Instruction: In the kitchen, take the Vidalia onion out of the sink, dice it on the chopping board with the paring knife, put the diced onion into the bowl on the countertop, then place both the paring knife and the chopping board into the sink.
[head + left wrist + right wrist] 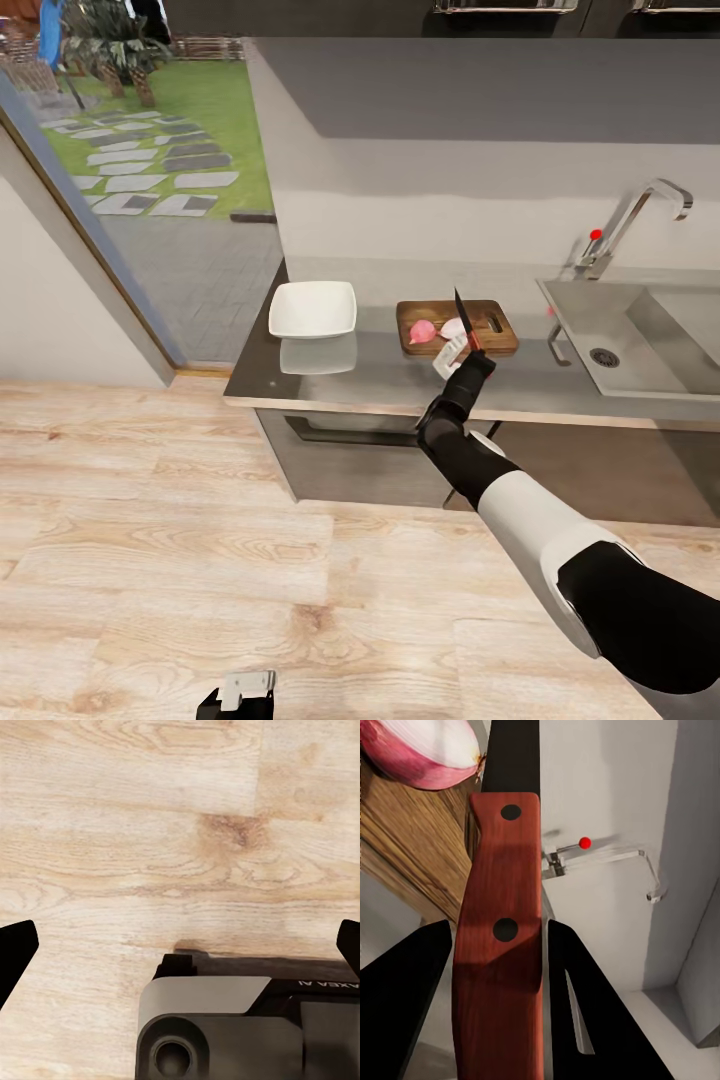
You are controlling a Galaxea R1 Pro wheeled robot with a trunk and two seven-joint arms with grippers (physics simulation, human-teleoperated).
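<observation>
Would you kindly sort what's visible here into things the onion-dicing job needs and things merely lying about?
Needed:
- pinkish-red onion pieces
- brown wooden chopping board
- red-handled paring knife, in the right gripper
- white square bowl
- steel sink
- grey countertop

Lying about:
- wood floor
- garden stepping stones

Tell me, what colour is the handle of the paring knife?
Reddish-brown paring knife handle, two dark rivets; right wrist view.

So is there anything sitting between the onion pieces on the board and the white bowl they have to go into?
Nothing visible does. The onion pieces lie on the chopping board, and the bowl sits beside it on the countertop, apart from it with bare worktop between. The right hand, shut on the paring knife, is over the board.
</observation>
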